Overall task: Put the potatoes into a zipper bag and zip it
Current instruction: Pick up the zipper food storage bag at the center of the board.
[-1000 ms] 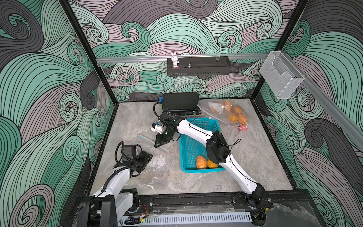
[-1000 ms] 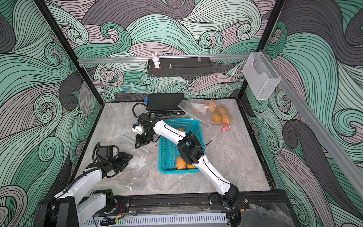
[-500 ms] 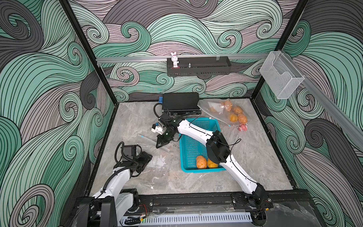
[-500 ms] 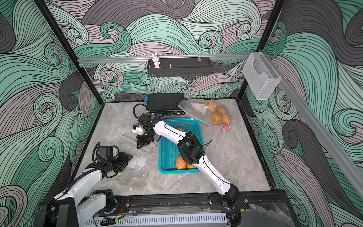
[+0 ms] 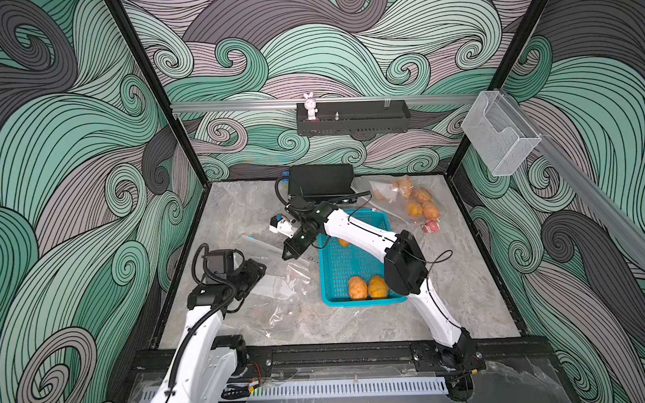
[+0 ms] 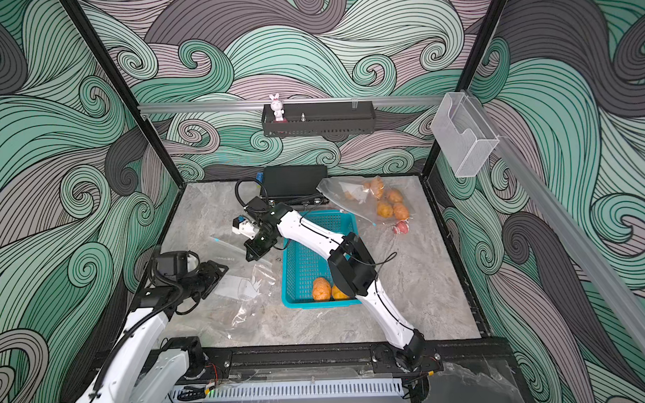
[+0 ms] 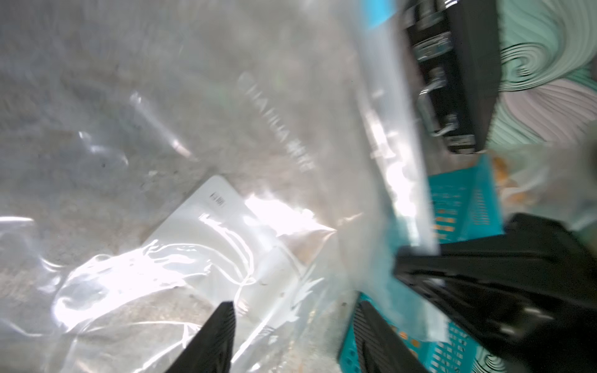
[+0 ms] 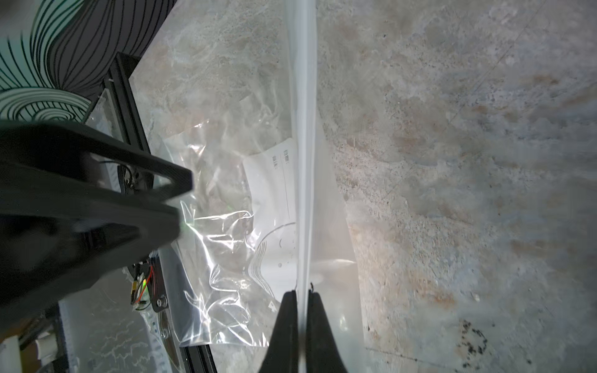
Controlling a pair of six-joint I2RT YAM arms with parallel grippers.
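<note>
So far, I judge little packed. Right gripper [image 8: 300,292] is clenched on the zip edge of the empty bag [image 5: 279,285] at 8 o'clock on the table [image 5: 464,278]; left gripper [image 7: 294,305] hangs released over its film. Potatoes [image 5: 357,287] sit in the basket [image 5: 365,302] at centre. Others lie in a second bag [image 5: 386,207] at 1 o'clock. Loading and zipping are left.

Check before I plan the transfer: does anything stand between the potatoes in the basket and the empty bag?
The basket's wall stands between the potatoes and the bag beside it. The right end effector is shut on the bag's zip edge; whether its mouth is open cannot be told.
</note>
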